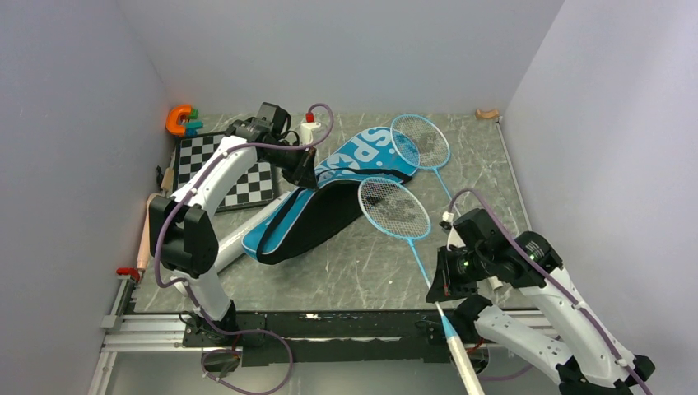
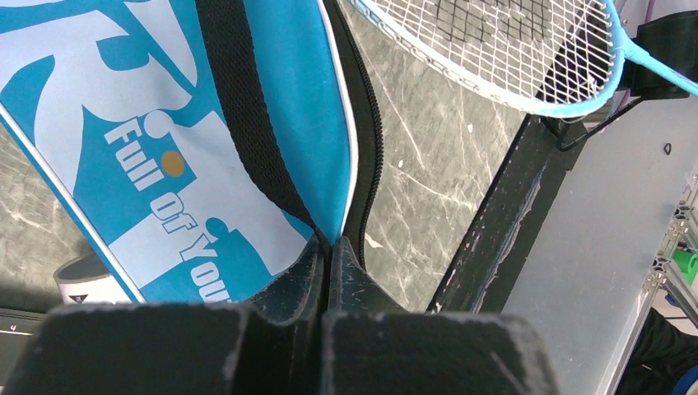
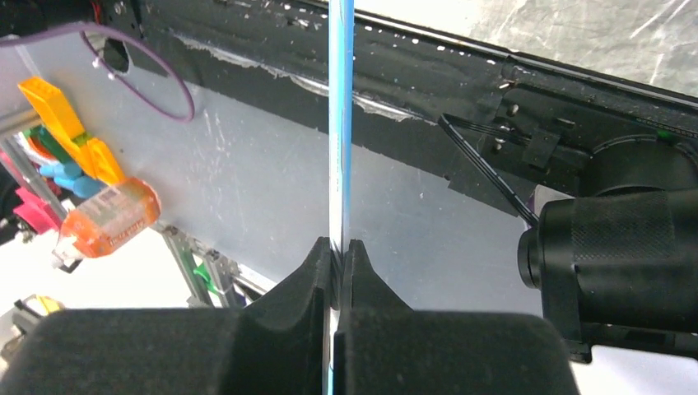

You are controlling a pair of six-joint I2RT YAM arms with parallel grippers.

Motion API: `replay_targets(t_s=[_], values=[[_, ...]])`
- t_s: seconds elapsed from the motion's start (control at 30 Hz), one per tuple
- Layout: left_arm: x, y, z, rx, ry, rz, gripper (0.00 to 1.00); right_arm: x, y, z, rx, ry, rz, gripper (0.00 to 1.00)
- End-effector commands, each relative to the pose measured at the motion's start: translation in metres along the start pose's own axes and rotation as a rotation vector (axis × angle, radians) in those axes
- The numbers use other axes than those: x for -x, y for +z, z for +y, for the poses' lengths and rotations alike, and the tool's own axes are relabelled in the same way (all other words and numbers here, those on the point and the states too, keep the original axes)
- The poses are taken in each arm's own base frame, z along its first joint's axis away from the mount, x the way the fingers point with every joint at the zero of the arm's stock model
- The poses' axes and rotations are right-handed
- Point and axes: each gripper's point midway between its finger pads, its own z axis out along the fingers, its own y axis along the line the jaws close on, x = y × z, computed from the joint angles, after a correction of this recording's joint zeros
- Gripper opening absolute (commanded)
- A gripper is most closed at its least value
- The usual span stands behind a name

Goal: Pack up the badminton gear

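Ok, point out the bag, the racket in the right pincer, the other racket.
bag (image 1: 362,152), top external view, blue printed face.
held racket (image 1: 393,207), top external view, strung head.
other racket (image 1: 420,141), top external view, strung head.

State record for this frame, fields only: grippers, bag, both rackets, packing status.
left gripper: shut on the zip edge of the bag
right gripper: shut on the shaft of the near racket
bag: blue, lying diagonally mid-table, mouth gaping, black inside showing
near racket: head in the air beside the bag's mouth, handle sticking out past the near edge
far racket: head at the bag's far end, not held
packed: neither racket is in the bag yet
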Motion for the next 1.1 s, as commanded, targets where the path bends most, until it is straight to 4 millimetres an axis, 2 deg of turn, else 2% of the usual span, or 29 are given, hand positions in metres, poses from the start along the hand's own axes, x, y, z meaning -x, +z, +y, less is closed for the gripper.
replay_targets(t_s=[0.0,0.17,0.33,0.87,1.07], values=[[0.024,-0.011,-0.012,-0.006,0.067,-0.069,0.0,-0.009,0.001,0.015,0.082,-0.083,0.098,0.0],[0.022,-0.011,-0.01,0.005,0.075,-0.067,0.0,-0.019,0.0,0.01,0.065,-0.126,0.158,0.0],[0.022,-0.01,-0.008,0.009,0.071,-0.059,0.0,-0.029,-0.006,0.014,0.085,-0.128,0.167,0.0],[0.01,-0.008,0.008,0.079,0.084,-0.02,0.0,-0.034,-0.027,0.022,0.114,-0.062,0.071,0.0],[0.002,-0.006,0.01,0.088,0.082,-0.006,0.0,-0.038,-0.023,0.018,0.11,-0.06,0.091,0.0]])
